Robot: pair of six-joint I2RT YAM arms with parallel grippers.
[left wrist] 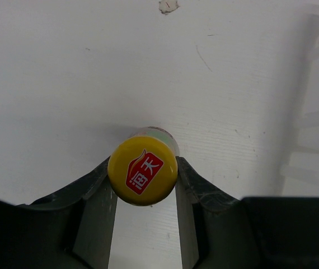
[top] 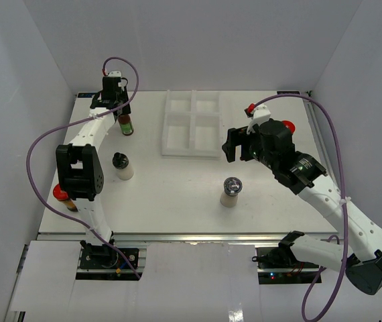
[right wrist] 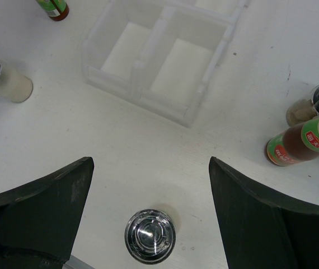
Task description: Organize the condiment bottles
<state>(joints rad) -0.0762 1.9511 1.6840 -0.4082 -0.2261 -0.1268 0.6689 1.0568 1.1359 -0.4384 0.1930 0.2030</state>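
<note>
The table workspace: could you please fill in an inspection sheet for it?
surface: white table, lightly scuffed; white divided tray empty.
job's things: sauce bottle in left gripper; black-capped shaker, grey-lidded shaker, red-lidded jar standing loose; second sauce bottle beside dark-capped shaker.
clutter: nothing seen.
grippers: left gripper shut on sauce bottle; right gripper open above grey-lidded shaker.
cables: purple cables loop off both arms.
surroundings: white walls.

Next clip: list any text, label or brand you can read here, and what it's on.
"海天", white on a red badge: yellow cap of the slim red sauce bottle in the left hand.
White characters on a red patch of the green-banded red sauce bottle, right wrist view: too blurred to read.
Bottle labels in the top view: too small to read.
</note>
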